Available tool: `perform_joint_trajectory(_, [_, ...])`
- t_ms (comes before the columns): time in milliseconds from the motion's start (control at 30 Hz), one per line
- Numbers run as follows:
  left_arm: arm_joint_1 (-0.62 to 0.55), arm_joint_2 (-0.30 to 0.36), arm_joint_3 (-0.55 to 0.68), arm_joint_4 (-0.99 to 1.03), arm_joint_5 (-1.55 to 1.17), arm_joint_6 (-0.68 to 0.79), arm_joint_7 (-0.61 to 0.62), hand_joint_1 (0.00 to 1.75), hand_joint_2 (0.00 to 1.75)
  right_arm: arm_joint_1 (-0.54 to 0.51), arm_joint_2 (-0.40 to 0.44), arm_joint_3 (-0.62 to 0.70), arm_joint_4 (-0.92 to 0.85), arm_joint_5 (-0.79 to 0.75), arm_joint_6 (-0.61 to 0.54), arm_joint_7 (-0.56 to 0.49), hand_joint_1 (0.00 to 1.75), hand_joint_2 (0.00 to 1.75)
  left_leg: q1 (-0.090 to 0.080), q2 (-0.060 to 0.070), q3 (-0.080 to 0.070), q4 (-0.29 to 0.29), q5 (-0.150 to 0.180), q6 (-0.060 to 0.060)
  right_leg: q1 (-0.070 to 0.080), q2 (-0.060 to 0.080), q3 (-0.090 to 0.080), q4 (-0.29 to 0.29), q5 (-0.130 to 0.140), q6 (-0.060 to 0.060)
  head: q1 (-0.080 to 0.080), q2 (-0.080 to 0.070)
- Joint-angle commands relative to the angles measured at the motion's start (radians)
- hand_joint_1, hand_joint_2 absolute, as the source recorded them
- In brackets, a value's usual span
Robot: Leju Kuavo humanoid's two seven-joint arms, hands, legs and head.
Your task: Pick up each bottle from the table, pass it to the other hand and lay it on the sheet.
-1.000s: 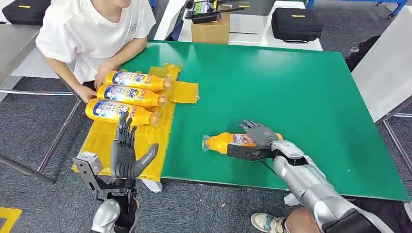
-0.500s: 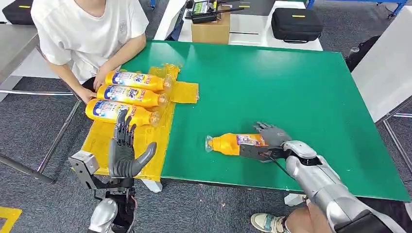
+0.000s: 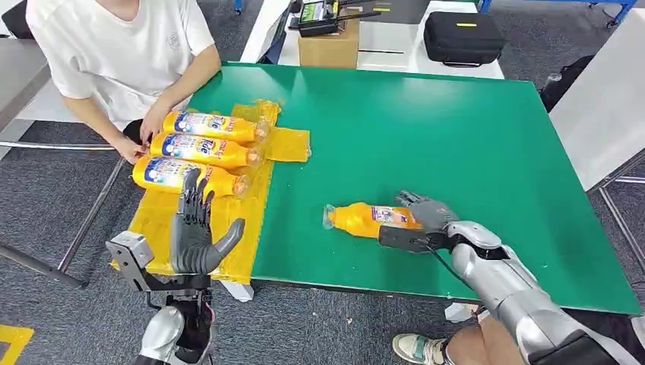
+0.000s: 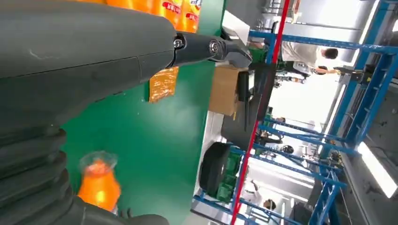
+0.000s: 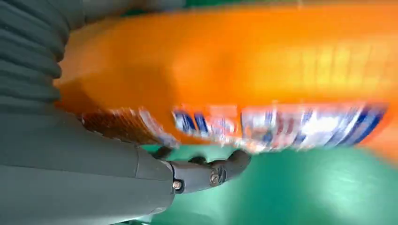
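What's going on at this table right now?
The right robot hand grips an orange bottle lying on its side on the green table. The left robot hand waits open over the near part of the yellow sheet. Three bottles already lie side by side on that sheet, and a seated person's hand rests by them at the far end.

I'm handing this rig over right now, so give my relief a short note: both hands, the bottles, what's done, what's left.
Right hand: holds the orange bottle, which lies on the green table near the front edge, cap toward the sheet.
Left hand: open, empty, raised over the yellow sheet's near end.
Done: three orange bottles lie side by side on the sheet, next to a person.
Left: lift this bottle, pass it to the left hand, lay it on the sheet.
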State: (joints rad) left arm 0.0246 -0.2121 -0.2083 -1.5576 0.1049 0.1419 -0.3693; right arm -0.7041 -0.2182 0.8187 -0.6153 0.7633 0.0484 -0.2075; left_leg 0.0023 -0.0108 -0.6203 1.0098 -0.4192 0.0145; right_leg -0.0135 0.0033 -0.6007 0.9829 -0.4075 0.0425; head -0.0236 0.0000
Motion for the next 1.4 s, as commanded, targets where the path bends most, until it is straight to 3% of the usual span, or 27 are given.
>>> perform_joint_trajectory(33, [-0.038, 0.017, 0.002, 0.079, 0.009, 0.004, -0.003, 0.00, 1.75, -0.031, 0.042, 0.029, 0.091, -0.024, 0.013, -0.023, 1.64, 1.75, 0.000, 0.000, 0.003, -0.001, -0.001, -0.001, 0.000, 0.000, 0.003, -0.001, -0.001, -0.001, 0.000, 0.000])
perform_joint_trajectory(133, [-0.048, 0.017, 0.009, 0.103, 0.015, 0.014, -0.006, 0.00, 1.75, -0.029, 0.055, 0.025, 0.110, -0.042, 0.001, -0.041, 1.75, 1.75, 0.000, 0.001, 0.003, -0.001, -0.001, -0.001, 0.000, 0.000, 0.003, -0.001, -0.001, -0.001, 0.000, 0.000])
perform_joint_trajectory(500, [-0.032, 0.032, 0.001, 0.102, 0.024, 0.014, -0.011, 0.00, 1.75, 0.017, 0.051, -0.011, 0.120, -0.129, -0.004, -0.103, 1.75, 1.75, 0.000, 0.001, 0.006, -0.002, -0.001, -0.001, 0.000, -0.001, 0.005, -0.002, -0.001, -0.002, 0.000, 0.000])
perform_joint_trajectory(633, [-0.014, 0.031, -0.006, 0.072, 0.031, 0.023, -0.034, 0.00, 1.75, 0.161, 0.095, -0.150, -0.058, -0.238, -0.133, -0.234, 1.75, 1.75, 0.001, 0.000, 0.006, -0.002, -0.001, -0.001, 0.001, -0.001, 0.006, -0.003, -0.001, -0.001, 0.000, 0.000])
perform_joint_trajectory(667, [-0.009, 0.031, -0.009, 0.064, 0.031, 0.023, -0.032, 0.00, 1.75, 0.176, 0.101, -0.149, -0.092, -0.227, -0.138, -0.208, 1.75, 1.75, 0.001, 0.000, 0.005, -0.002, 0.000, -0.001, 0.001, 0.000, 0.005, -0.002, 0.000, -0.001, 0.000, 0.000])
perform_joint_trajectory(767, [0.018, 0.051, -0.044, 0.057, 0.074, -0.065, -0.001, 0.00, 1.75, 0.273, 0.163, -0.287, -0.273, -0.318, -0.168, -0.293, 1.75, 1.75, 0.002, 0.004, 0.009, -0.003, -0.002, -0.002, 0.002, 0.002, 0.008, -0.003, -0.001, -0.003, 0.000, 0.000])
perform_joint_trajectory(900, [0.030, 0.051, -0.051, 0.063, 0.074, -0.066, -0.005, 0.00, 1.75, 0.290, 0.170, -0.294, -0.318, -0.310, -0.162, -0.276, 1.75, 1.75, 0.001, 0.002, 0.007, -0.002, -0.003, -0.002, 0.002, 0.000, 0.007, -0.001, -0.002, -0.002, 0.000, 0.000])
perform_joint_trajectory(1033, [0.043, 0.067, -0.098, 0.083, 0.083, -0.092, -0.006, 0.00, 1.75, 0.392, 0.265, -0.412, -0.478, -0.379, -0.223, -0.407, 1.75, 1.75, 0.001, 0.001, 0.003, -0.001, -0.002, -0.001, 0.002, 0.000, 0.002, 0.000, -0.002, -0.002, 0.000, 0.000])
perform_joint_trajectory(1300, [0.056, 0.084, -0.179, 0.050, -0.038, -0.127, -0.111, 0.00, 1.75, 0.398, 0.305, -0.391, -0.520, -0.396, -0.263, -0.480, 1.75, 1.75, 0.001, 0.001, 0.003, -0.002, -0.003, -0.002, 0.001, 0.000, 0.002, 0.000, -0.003, -0.003, 0.000, 0.000])
perform_joint_trajectory(1400, [0.056, 0.096, -0.234, 0.037, -0.114, -0.145, -0.146, 0.00, 1.75, 0.360, 0.320, -0.360, -0.458, -0.403, -0.210, -0.472, 1.75, 1.75, 0.001, 0.001, 0.001, 0.000, -0.003, -0.001, 0.001, 0.001, 0.001, 0.001, -0.003, -0.002, 0.000, 0.000])
